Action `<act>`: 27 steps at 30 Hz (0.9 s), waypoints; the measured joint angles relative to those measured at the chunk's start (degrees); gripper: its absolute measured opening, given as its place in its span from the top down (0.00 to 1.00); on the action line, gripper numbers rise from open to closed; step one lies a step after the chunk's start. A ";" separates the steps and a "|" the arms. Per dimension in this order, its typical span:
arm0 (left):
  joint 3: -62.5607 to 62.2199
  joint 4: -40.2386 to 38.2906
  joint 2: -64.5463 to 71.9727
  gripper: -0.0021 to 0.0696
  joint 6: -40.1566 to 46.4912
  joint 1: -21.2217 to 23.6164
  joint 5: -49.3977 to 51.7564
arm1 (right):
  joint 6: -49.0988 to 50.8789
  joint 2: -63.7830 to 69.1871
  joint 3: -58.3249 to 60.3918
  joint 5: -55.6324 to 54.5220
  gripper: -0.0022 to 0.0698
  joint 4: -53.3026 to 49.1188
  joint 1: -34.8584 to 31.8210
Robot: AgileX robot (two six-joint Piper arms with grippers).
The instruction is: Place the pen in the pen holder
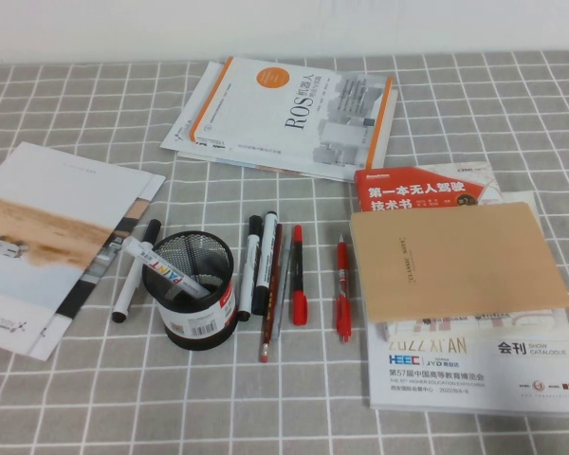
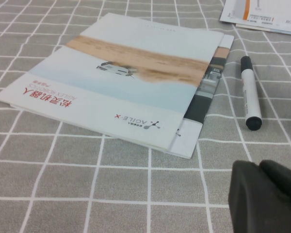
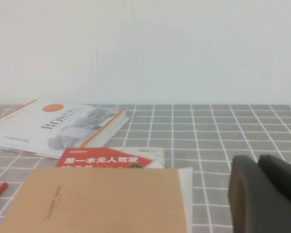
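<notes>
White from cap to tail, with multicoloured lettering along its barrel, the pen leans tilted inside the pen holder, its top over the rim. Only the high view shows both; neither arm appears there. The left pincer shows only in its wrist view, beside a brochure; the right pincer sits near a tan notebook. Both are closed.

The checked tablecloth carried books, a brochure, loose markers – and the pen holder, upright.
</notes>
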 joint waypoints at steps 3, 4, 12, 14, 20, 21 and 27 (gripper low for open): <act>0.00 0.00 0.00 0.98 0.00 0.00 0.00 | -0.01 -1.17 0.54 -0.67 0.99 -0.20 -0.09; 0.00 0.00 0.00 0.98 0.00 0.00 0.00 | -1.08 -1.95 0.63 -0.67 0.99 0.30 -0.09; 0.00 0.00 0.00 0.98 0.00 0.00 0.00 | -40.08 -10.73 1.41 13.71 0.99 38.31 -0.09; 0.00 0.00 0.00 0.98 0.00 0.00 0.00 | -42.41 -12.42 2.00 18.70 0.99 41.68 -0.09; 0.00 0.00 0.00 0.98 0.00 0.00 0.00 | -42.74 -13.16 2.20 31.50 0.99 41.60 -0.09; 0.00 0.00 0.00 0.98 0.00 0.00 0.00 | -42.74 -13.16 2.20 31.88 0.99 41.59 -0.09; 0.00 0.00 0.00 0.98 0.00 0.00 0.00 | -42.88 -13.16 2.20 32.46 0.99 41.27 -0.09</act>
